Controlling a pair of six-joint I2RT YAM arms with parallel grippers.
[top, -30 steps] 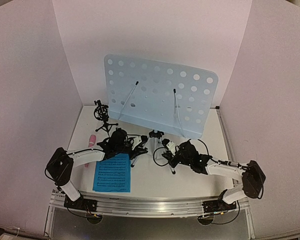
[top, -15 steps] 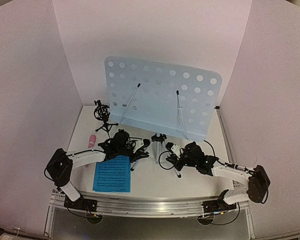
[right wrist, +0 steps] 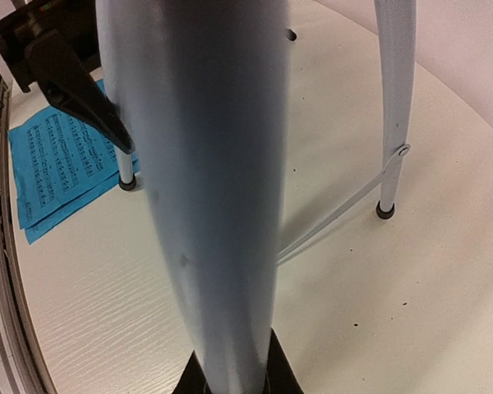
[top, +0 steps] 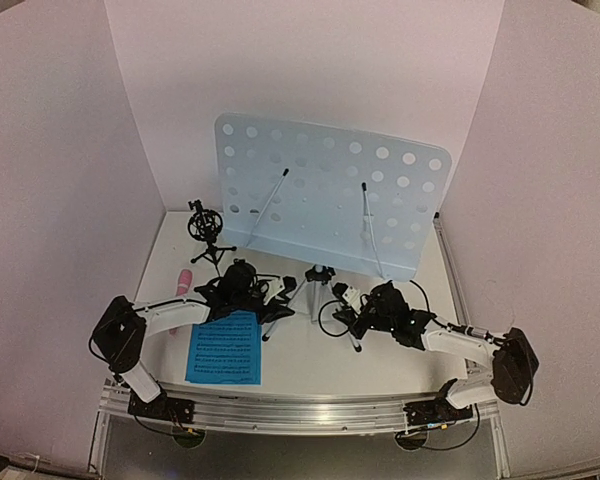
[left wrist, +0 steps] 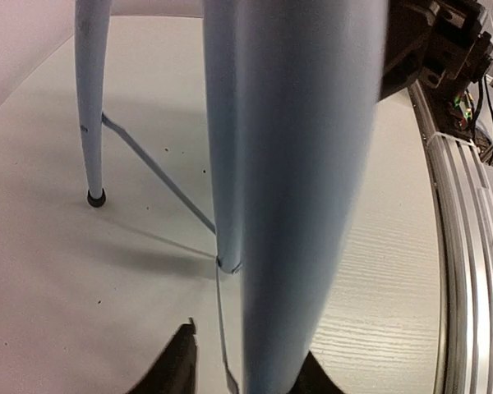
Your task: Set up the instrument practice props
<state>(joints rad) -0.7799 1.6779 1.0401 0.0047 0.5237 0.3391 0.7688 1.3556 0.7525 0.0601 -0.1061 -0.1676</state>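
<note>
The pale-blue perforated music stand [top: 330, 195] stands upright on its silver tripod [top: 318, 278] at mid-table. My left gripper [top: 277, 301] is open around one tripod leg [left wrist: 296, 164]; its left finger [left wrist: 177, 365] stands apart from the leg. My right gripper [top: 357, 316] is shut on another tripod leg [right wrist: 205, 164], its fingers [right wrist: 281, 373] pressed against both sides. Blue sheet music [top: 225, 347] lies flat near the front left, also showing as blue sheet music [right wrist: 57, 156] in the right wrist view. The pink microphone [top: 183, 283] lies at the left. The black mic holder [top: 207, 232] stands behind it.
White walls enclose the table on three sides, close behind the stand. The metal rail [top: 300, 410] with both arm bases runs along the near edge. A black cable loops from the right arm's wrist in front of the tripod.
The left gripper's jaws have opened off the tripod leg. The stand's panel has shifted a little to the right and stands more upright, and the right arm has drawn rightward with its leg.
</note>
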